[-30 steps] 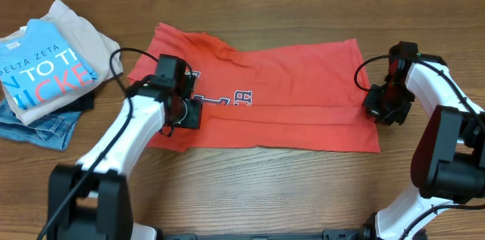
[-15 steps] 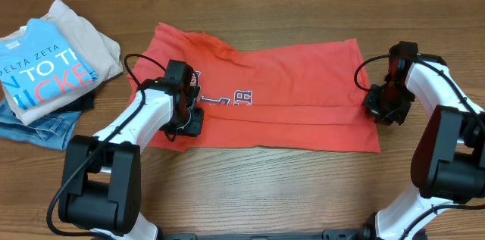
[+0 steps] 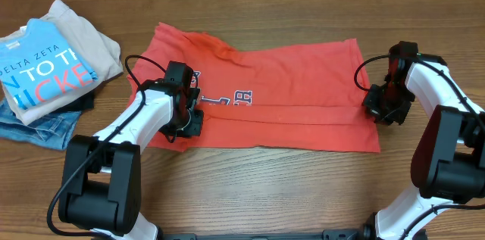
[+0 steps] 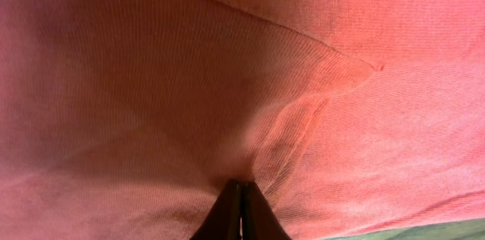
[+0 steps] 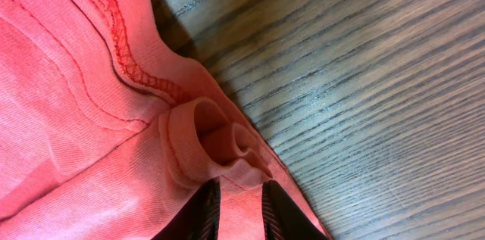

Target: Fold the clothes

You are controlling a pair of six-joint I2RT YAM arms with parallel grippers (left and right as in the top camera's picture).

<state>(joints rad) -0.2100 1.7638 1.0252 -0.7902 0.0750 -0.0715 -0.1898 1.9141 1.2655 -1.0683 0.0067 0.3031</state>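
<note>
The clothes [image 3: 288,81], a coral-red T-shirt with dark lettering [image 3: 227,100], lie spread sideways across the wooden table, with a long fold along the near side. My left gripper [image 3: 188,119] rests on the shirt's left part, just left of the print. In the left wrist view its jaws [image 4: 241,185] are pressed together, and a pucker of red cloth [image 4: 295,119] runs into the tips. My right gripper [image 3: 377,107] sits at the shirt's right edge. In the right wrist view its fingers stand apart at a rolled bunch of hem [image 5: 220,138].
A stack of folded garments lies at the far left: a bright blue T-shirt [image 3: 42,73] on a beige piece [image 3: 83,32], with blue jeans [image 3: 45,130] underneath. Bare wooden table [image 3: 265,187] stretches in front of the shirt.
My left gripper lowered onto the shirt and closed from open to shut, pinching cloth. The right arm and its gripper stayed still.
</note>
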